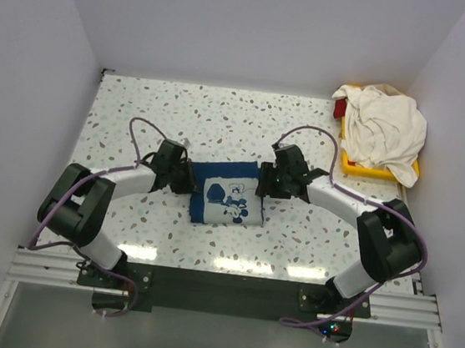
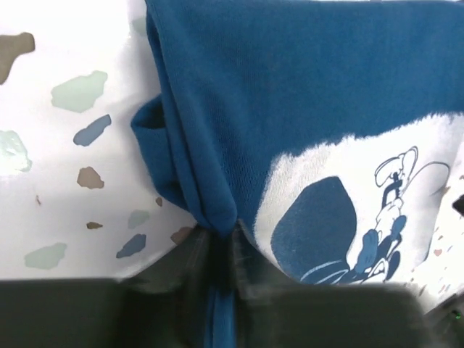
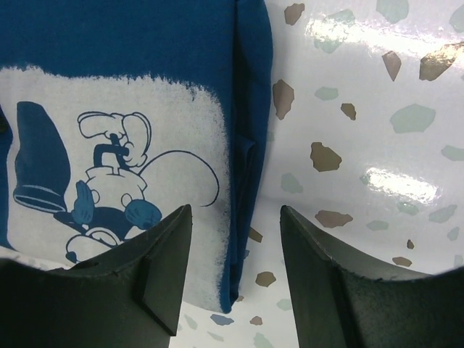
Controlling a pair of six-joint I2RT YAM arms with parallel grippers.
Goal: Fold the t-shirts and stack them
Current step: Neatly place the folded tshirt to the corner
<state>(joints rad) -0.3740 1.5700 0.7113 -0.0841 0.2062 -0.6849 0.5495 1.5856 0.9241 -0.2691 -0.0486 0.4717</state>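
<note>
The navy t-shirt (image 1: 225,192), folded small with a white cartoon print on top, lies on the table between both arms. My left gripper (image 1: 188,179) is shut on its left edge; in the left wrist view the blue cloth (image 2: 217,145) is pinched between the jaws (image 2: 221,243). My right gripper (image 1: 262,184) is open at the shirt's right edge; in the right wrist view its fingers (image 3: 235,217) straddle the folded edge (image 3: 246,145) without gripping. The cream t-shirt (image 1: 383,128) lies crumpled at the back right.
A yellow tray (image 1: 359,165) sits under the cream shirt at the back right corner, with something red (image 1: 339,108) beside it. White walls close in the speckled table (image 1: 222,114) on three sides.
</note>
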